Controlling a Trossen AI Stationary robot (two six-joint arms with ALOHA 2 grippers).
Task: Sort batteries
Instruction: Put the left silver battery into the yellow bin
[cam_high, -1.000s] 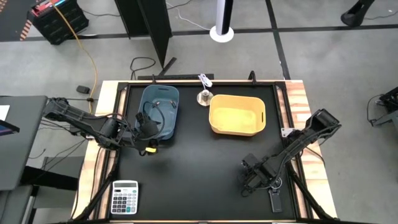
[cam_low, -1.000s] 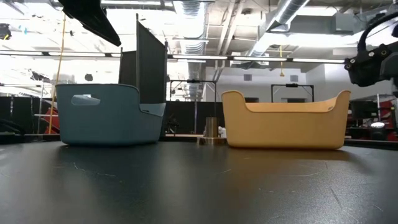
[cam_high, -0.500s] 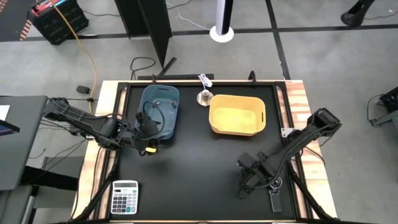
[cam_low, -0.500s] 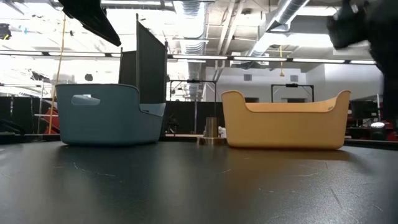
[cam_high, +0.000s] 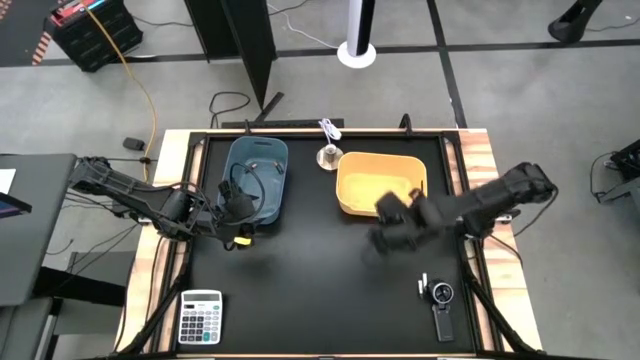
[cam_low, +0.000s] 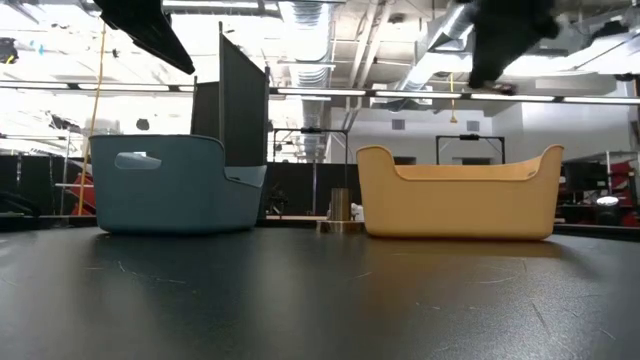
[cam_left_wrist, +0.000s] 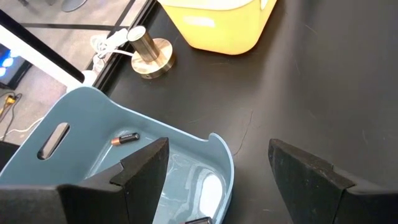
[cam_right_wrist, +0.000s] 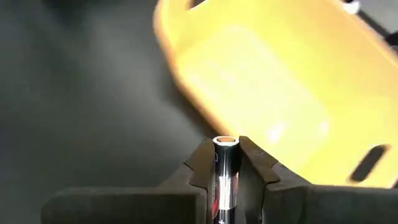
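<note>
Black matte tabletop (cam_high: 300, 290) under the overhead camera, grey concrete floor all around, and two bins side by side at the far edge: a blue plastic tub (cam_high: 257, 176) and a yellow plastic tub (cam_high: 381, 184). The right gripper (cam_high: 388, 236) is up off the table, blurred, just at the yellow tub's near rim, and its wrist camera tells the story: fingers pinched on a shiny cylindrical battery (cam_right_wrist: 224, 174) standing on end between them, with the yellow tub's rim right ahead. The left gripper (cam_left_wrist: 217, 163) hangs over the blue tub's near end with its fingers spread wide and nothing between them. Inside that blue tub lies a dark battery with an orange tip (cam_left_wrist: 126, 138). A small brass-coloured stand (cam_high: 328, 156) sits between the two tubs. Near the table's right front, a black handheld gadget with a round dial (cam_high: 441, 307) lies flat, a tiny white cylinder (cam_high: 422, 285) just beside it. A grey-white calculator (cam_high: 200, 317) sits at the left front corner.
</note>
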